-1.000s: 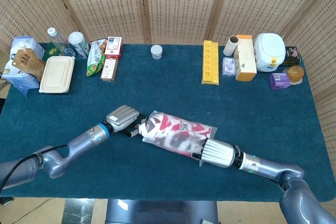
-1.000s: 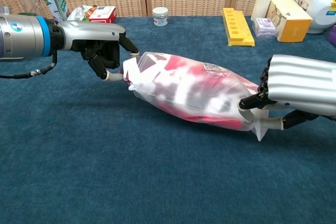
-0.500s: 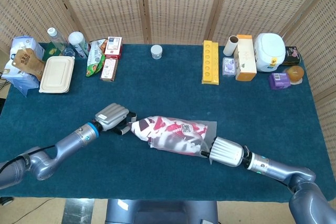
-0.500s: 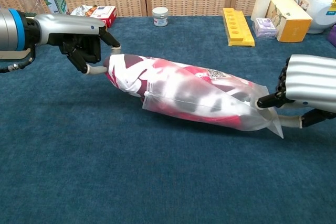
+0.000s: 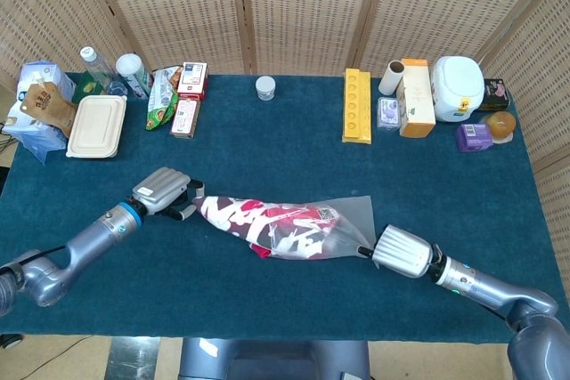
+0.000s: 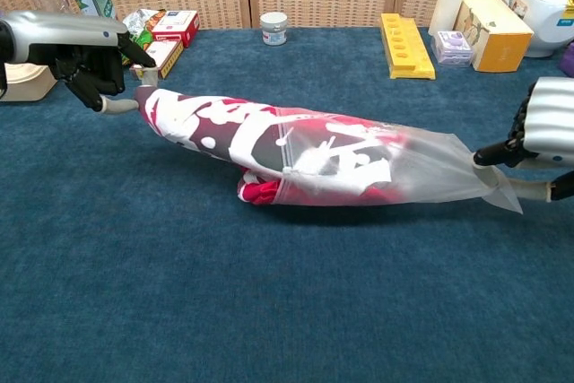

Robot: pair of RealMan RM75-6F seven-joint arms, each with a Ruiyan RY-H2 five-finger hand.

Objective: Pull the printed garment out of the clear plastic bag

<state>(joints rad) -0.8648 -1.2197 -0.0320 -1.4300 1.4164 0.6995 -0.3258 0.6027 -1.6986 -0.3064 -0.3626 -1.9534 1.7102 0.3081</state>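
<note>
Pulling apart: the left hand (image 6: pixel 94 65) pinches the printed garment (image 6: pixel 211 123), half out toward the table's left edge, while the right hand (image 6: pixel 538 136) grips the clear plastic bag (image 6: pixel 421 172). Next, I'd guess, the hands must draw further apart.

In the chest view, the left hand (image 6: pixel 76 51) is cut off by the left edge, and the right hand (image 6: pixel 543 136) by the right edge. The garment (image 6: pixel 269 136) blurs behind the cloudy bag (image 6: pixel 421 168) toward its right end. In the head view, the bag's small label (image 5: pixel 325 214) is unreadable. Packaging print along the worktop's (image 5: pixel 267 309) far edge is too small to read.
</note>
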